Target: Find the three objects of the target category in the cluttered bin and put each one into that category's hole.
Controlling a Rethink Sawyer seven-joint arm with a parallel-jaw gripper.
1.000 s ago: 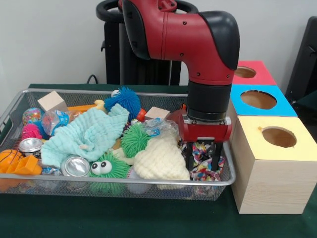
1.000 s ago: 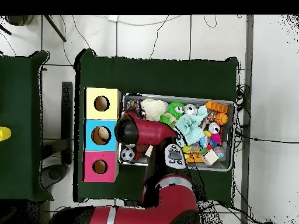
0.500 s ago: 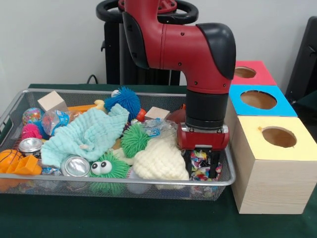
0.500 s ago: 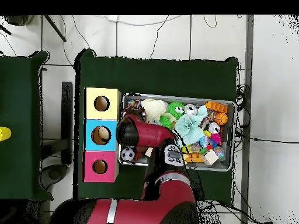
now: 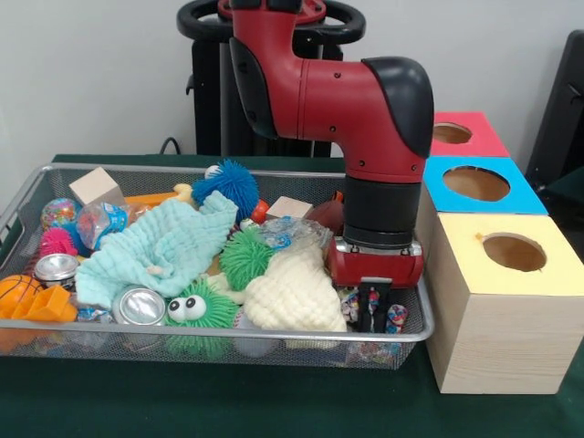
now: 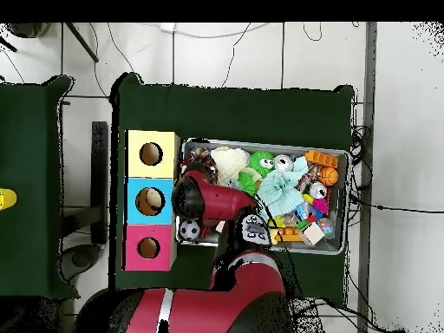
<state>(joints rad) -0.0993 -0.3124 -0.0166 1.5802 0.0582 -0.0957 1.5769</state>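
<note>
The silver wire mesh bin [image 5: 228, 336] is full of toys and cloths; it also shows in the overhead view [image 6: 342, 156]. My gripper [image 5: 370, 315] is down inside the bin's right end, next to the pale yellow cloth [image 5: 292, 297]. Its fingers are drawn together on a multicoloured crumpled item [image 5: 396, 318], which shows on both sides of them. Three boxes with round holes stand to the right of the bin: yellow [image 5: 511, 274], blue [image 5: 474, 182] and pink [image 5: 456, 135]. In the overhead view the arm [image 6: 208, 198] hides the gripper.
In the bin lie a mint cloth [image 5: 164, 246], a green fuzzy toy with eyes [image 5: 196, 310], a green spiky ball [image 5: 248, 257], a blue spiky ball [image 5: 230, 185], a wooden cube [image 5: 95, 187], a tin can [image 5: 141, 306] and an orange ball [image 5: 16, 290]. A small soccer ball [image 6: 190, 230] lies near the pink box.
The gripper has lowered into the bin's right end and its fingers, spread apart before, have closed on the multicoloured crumpled item.
</note>
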